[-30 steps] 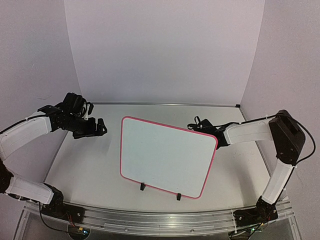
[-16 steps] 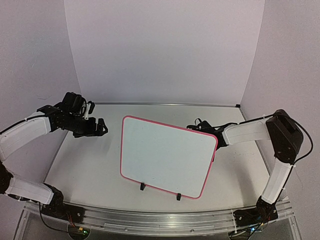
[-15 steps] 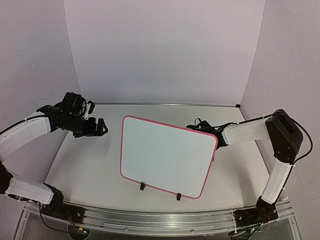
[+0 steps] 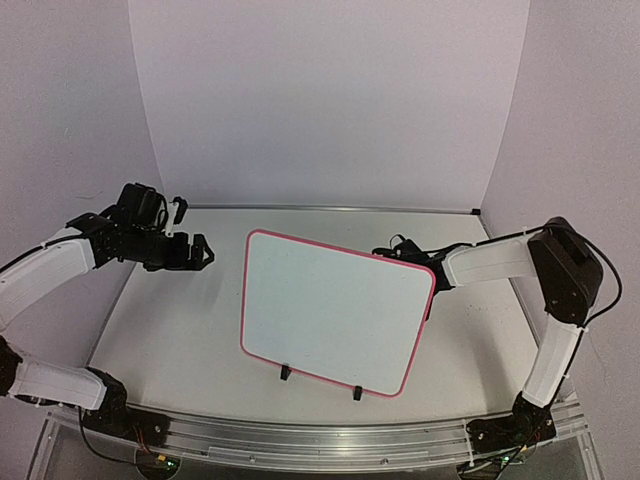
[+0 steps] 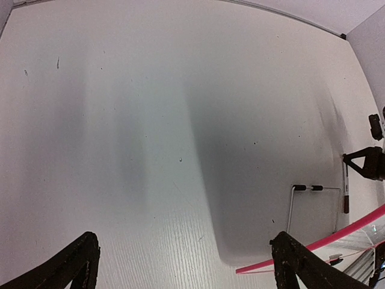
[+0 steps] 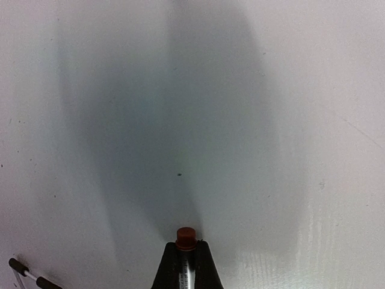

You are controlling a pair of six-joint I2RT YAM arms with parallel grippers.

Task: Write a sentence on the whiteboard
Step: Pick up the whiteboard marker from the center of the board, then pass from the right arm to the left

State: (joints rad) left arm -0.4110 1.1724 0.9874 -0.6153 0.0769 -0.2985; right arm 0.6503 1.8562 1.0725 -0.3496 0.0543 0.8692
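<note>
Top external: whiteboard (image 4: 330, 310), pink-bordered, propped tilted on the table (image 4: 160, 330), two black clips (image 4: 285, 373) at its lower edge, face plain white. The left gripper (image 4: 200, 252) hovers off the board's upper left corner, jaws spread wide and empty, and the right gripper (image 4: 385, 250) is tucked behind the upper right corner.
Left wrist: parted fingers (image 5: 78, 259) frame bare table, with the whiteboard's pink edge at lower right and a wire stand (image 5: 313, 188) and marker (image 5: 346, 192) behind the board.
Right wrist: right gripper (image 6: 185, 253) clamped on the marker, whose red-brown end pokes past the fingertips, over the table behind the board.
</note>
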